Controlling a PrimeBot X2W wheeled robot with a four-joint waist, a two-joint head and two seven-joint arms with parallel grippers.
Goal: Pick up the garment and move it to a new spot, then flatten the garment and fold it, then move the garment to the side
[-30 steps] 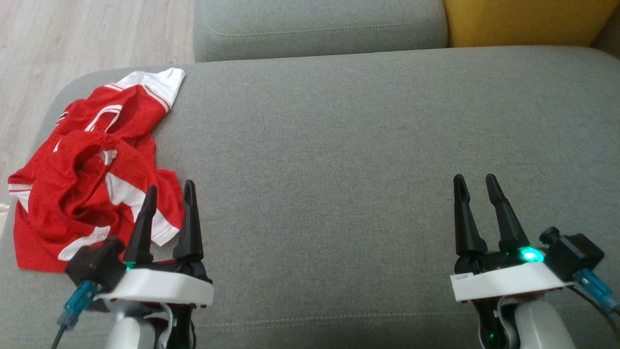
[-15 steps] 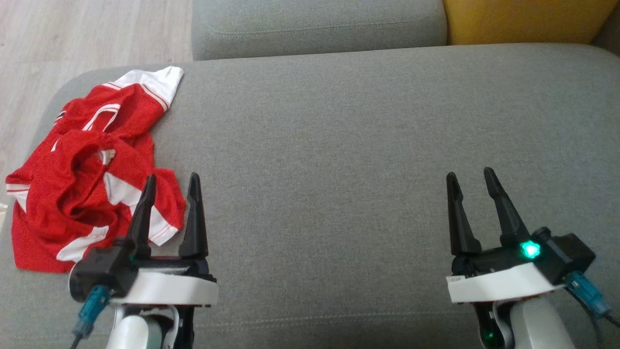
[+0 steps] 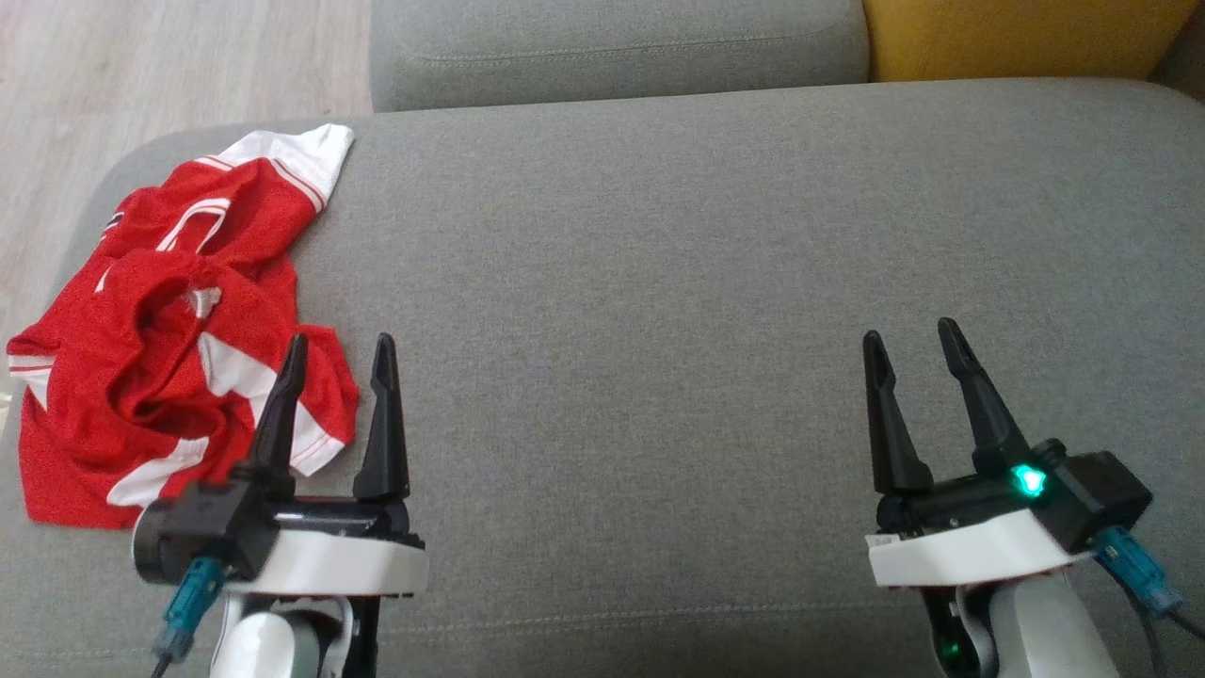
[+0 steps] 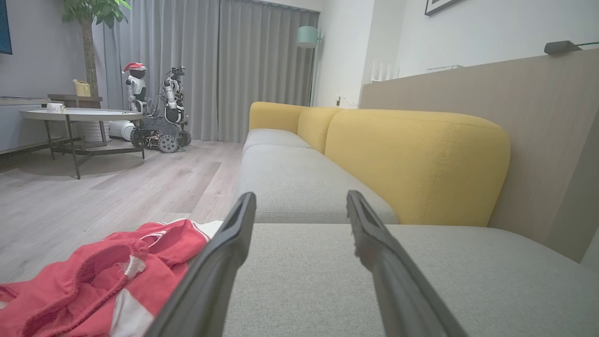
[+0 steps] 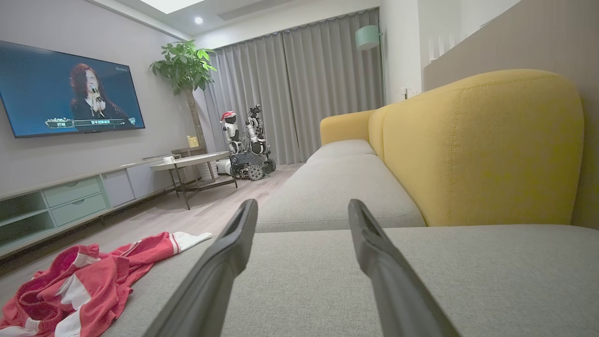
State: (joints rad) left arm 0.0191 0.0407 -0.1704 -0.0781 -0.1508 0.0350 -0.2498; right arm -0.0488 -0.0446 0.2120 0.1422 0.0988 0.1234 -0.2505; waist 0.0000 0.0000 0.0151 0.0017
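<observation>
The left gripper (image 3: 341,339) and right gripper (image 3: 908,328) are hanging wide open and empty, having edged slightly forward over the grey sofa seat (image 3: 659,282). The crumpled red-and-white sports garment (image 3: 169,320) is lying untouched at the seat's left end, just beside the left fingers, so the pickup is only now starting.

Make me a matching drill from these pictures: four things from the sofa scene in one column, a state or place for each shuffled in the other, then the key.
Column one
1. garment
2. left gripper
3. right gripper
4. backrest cushion

Column two
a. open, over bare grey seat, far from the garment
b. yellow, at the far right corner
c. crumpled, at the seat's left end
d. open, right beside the garment

Pairs: 1-c, 2-d, 3-a, 4-b
</observation>
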